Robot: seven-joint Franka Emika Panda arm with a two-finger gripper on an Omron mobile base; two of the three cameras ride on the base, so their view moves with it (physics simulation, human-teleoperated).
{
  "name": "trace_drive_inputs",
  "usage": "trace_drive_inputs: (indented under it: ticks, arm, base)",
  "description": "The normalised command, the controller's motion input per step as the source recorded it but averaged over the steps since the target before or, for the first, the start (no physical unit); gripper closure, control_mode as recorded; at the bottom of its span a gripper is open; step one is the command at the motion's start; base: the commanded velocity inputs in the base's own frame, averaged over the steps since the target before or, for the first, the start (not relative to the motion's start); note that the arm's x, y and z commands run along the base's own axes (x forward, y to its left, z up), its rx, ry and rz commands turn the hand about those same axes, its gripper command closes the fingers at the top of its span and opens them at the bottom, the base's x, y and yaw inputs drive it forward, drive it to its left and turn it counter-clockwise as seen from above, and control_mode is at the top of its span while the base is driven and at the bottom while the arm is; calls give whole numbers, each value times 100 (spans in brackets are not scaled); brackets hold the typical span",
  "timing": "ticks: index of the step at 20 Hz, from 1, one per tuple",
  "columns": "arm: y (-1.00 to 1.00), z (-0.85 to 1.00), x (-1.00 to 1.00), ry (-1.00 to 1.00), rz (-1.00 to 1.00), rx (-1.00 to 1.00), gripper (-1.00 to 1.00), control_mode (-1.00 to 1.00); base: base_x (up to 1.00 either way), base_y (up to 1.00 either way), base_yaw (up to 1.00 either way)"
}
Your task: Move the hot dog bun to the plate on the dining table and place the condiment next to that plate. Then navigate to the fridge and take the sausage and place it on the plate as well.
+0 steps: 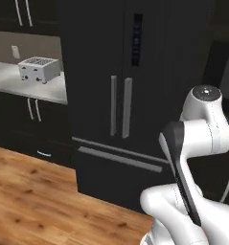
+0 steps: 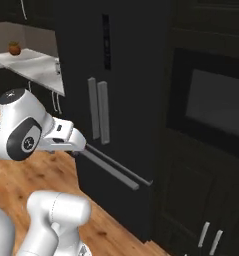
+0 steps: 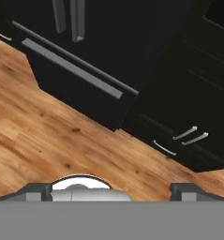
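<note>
Black fridge (image 1: 135, 95) fills the frame center, doors shut, wood floor (image 1: 34, 201) lower left. Toaster (image 1: 38, 68) on the counter (image 1: 49, 88) upper left. Fingers (image 3: 111, 190) spread wide, holding nothing.

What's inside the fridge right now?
Can't tell. The fridge has both upper doors and the bottom drawer shut, so its shelves and any sausage are covered. Only the black front and grey handles show.

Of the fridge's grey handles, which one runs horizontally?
The long drawer handle low on the fridge; the two door handles above it stand upright, side by side.
</note>
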Motion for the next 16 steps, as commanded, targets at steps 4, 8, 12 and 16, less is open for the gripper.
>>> trace_drive_inputs:
  ticks: [4,8,12,16]
  arm:
    - [0,0,0,0,0,0,-100,100]
    - [0,0,0,0,0,0,-100,100]
    - [0,0,0,0,0,0,-100,100]
    - [0,0,0,0,0,0,-100,100]
  base:
    - [1,60,-54]
    - [0,82,-49]
    - [0,90,-42]
    - [6,79,-36]
